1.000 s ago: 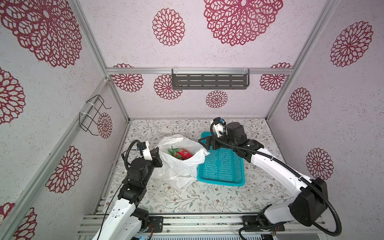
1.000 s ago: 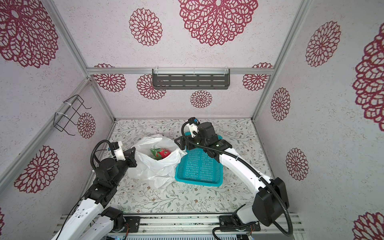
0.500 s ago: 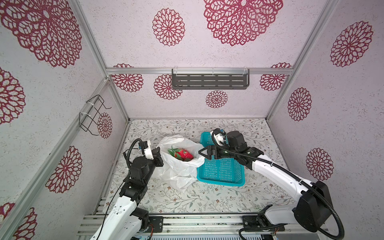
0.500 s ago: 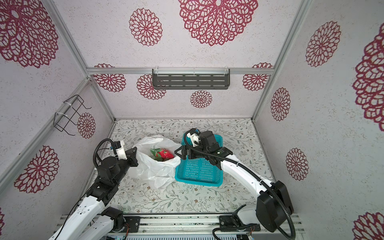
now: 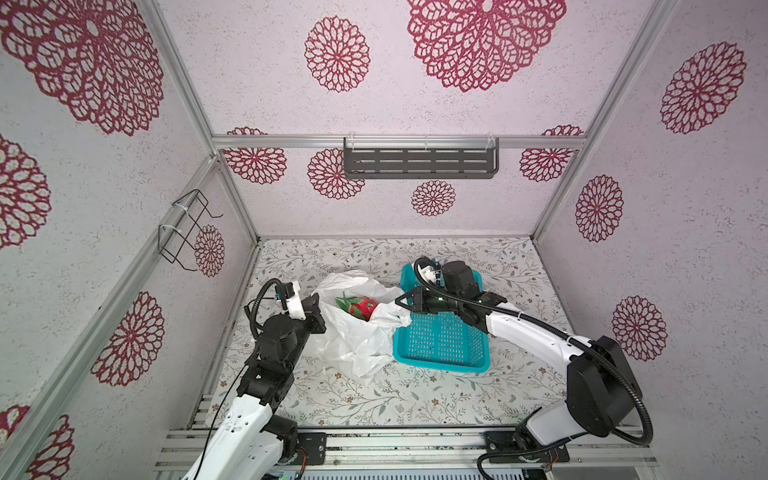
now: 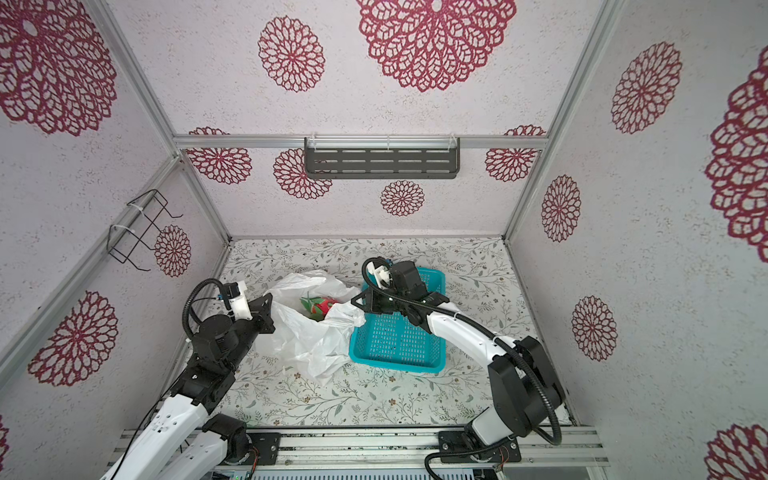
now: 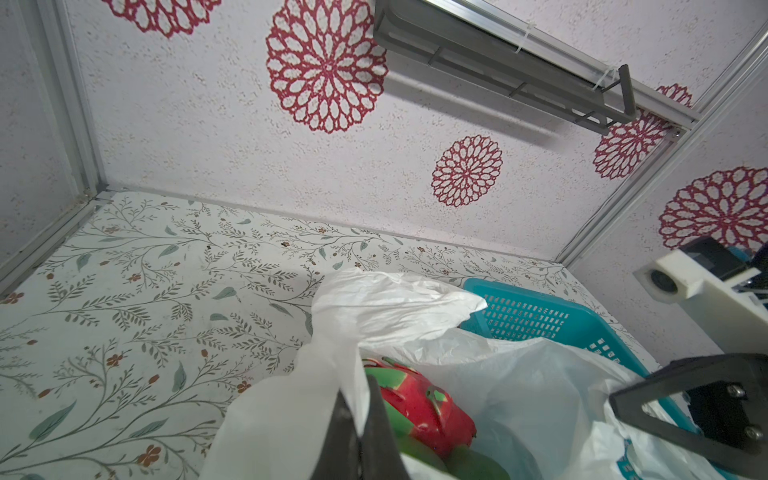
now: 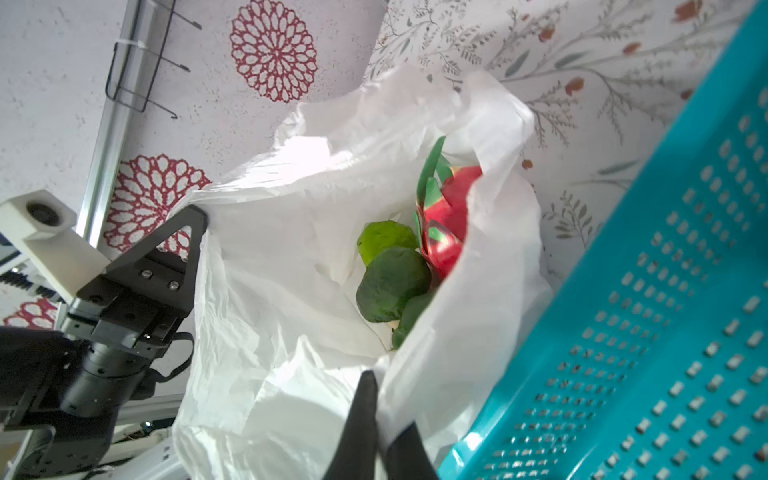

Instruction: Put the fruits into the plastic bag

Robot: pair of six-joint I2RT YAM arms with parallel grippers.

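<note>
Left claw (image 7: 360,409) clamped on plastic bag (image 5: 353,345) rim, right claw (image 8: 376,411) clamped on opposite rim

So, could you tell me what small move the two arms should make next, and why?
Probably raise both grippers slightly together: left gripper and right gripper each pinch the rim of the plastic bag, the fruits lie inside, and the teal basket shows none.
</note>
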